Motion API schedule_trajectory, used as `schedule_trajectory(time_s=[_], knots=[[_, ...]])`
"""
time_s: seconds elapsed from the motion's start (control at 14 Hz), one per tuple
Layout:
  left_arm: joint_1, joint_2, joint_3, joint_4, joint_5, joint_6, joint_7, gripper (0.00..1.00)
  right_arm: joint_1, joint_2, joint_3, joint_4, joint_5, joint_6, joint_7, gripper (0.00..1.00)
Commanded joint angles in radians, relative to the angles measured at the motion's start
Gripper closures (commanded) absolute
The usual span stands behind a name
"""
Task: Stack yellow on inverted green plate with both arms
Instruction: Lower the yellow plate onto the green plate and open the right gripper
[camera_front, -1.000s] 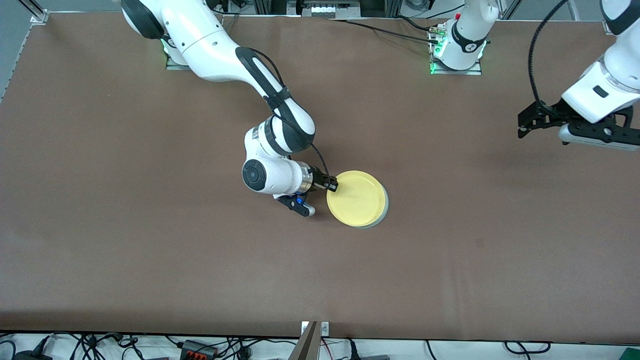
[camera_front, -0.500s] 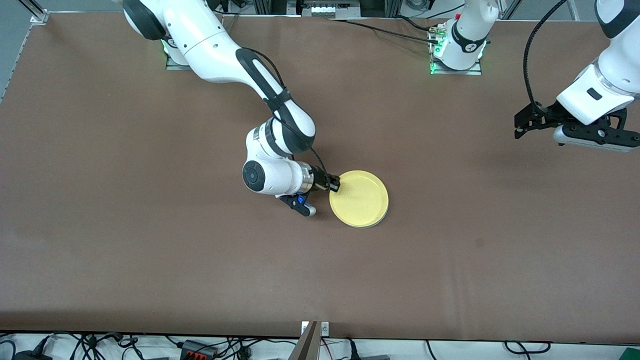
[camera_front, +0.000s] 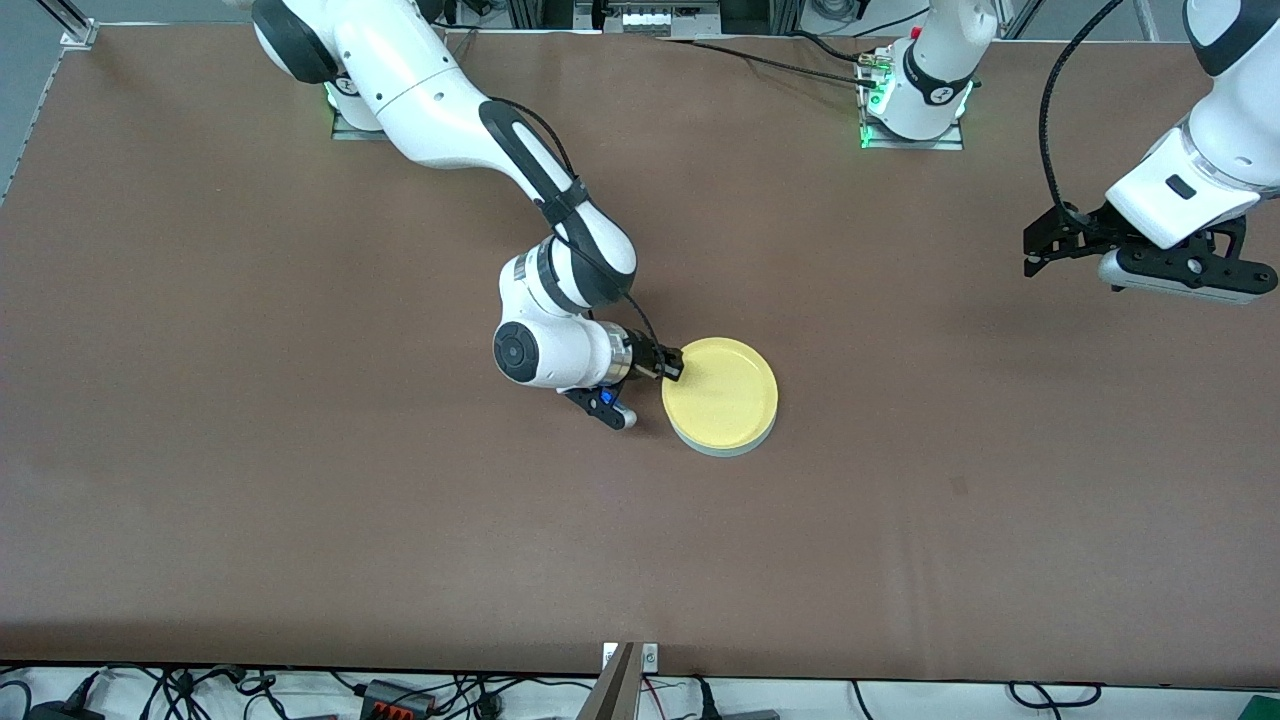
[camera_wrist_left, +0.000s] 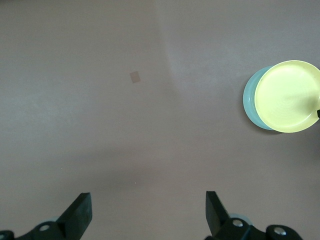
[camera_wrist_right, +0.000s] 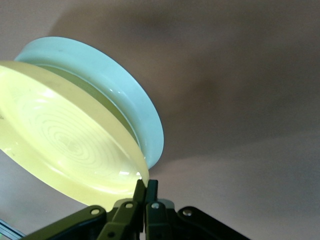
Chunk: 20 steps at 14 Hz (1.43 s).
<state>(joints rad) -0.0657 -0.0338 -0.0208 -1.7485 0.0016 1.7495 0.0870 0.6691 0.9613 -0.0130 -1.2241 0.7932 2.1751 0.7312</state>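
The right gripper (camera_front: 672, 366) is pinched tight on the rim of the round, shallow pale-yellow plate (camera_front: 720, 395), holding it at the plate's nine o'clock edge, and that plate sits over the round pale mint-green plate (camera_front: 728, 446), which lies upside down on the brown table (camera_front: 300, 500) near the middle. In the front view only a thin green crescent shows, from about four to seven o'clock of the yellow disc, so the two are not quite concentric. The right wrist view shows the yellow plate (camera_wrist_right: 65, 140) tilted, its held edge apart from the green plate's (camera_wrist_right: 125, 110) wall. Here is the risk: let go now and that raised edge drops, and on a smooth inverted base the plate could skid off-centre or ride down over the green rim. A pinch this close to the rim may also drag the yellow plate sideways as the fingers part. Over at the left arm's end, the left gripper (camera_front: 1040, 245) waits in the air with its fingers (camera_wrist_left: 80, 212) spread wide, holding nothing, well apart from the stack (camera_wrist_left: 282, 97).
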Motion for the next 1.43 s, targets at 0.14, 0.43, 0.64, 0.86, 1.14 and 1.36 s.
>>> schedule_trajectory(time_s=[0.14,0.43,0.64,0.86,1.14,1.36], knots=[[-0.005,-0.008,0.001,0.004,0.0,-0.008,0.014,0.0,0.001,0.025,0.004,0.035,0.018,0.003,0.013,1.0],[-0.005,-0.008,0.001,0.004,0.0,-0.01,0.014,0.0,0.001,0.024,0.002,0.035,0.017,0.003,0.016,0.69],[-0.005,-0.008,0.001,0.004,0.0,-0.01,0.016,0.0,0.0,0.01,0.001,0.038,0.014,-0.003,0.027,0.0],[-0.005,-0.008,0.001,0.006,0.0,-0.022,0.016,0.0,0.001,-0.025,-0.024,0.037,-0.026,-0.017,0.034,0.0],[-0.005,-0.008,0.001,0.006,0.0,-0.024,0.019,0.0,-0.025,-0.131,-0.099,0.037,-0.259,-0.203,0.025,0.0],[-0.005,-0.008,0.001,0.006,0.0,-0.024,0.016,0.0,-0.031,-0.219,-0.189,0.037,-0.426,-0.352,-0.037,0.0]])
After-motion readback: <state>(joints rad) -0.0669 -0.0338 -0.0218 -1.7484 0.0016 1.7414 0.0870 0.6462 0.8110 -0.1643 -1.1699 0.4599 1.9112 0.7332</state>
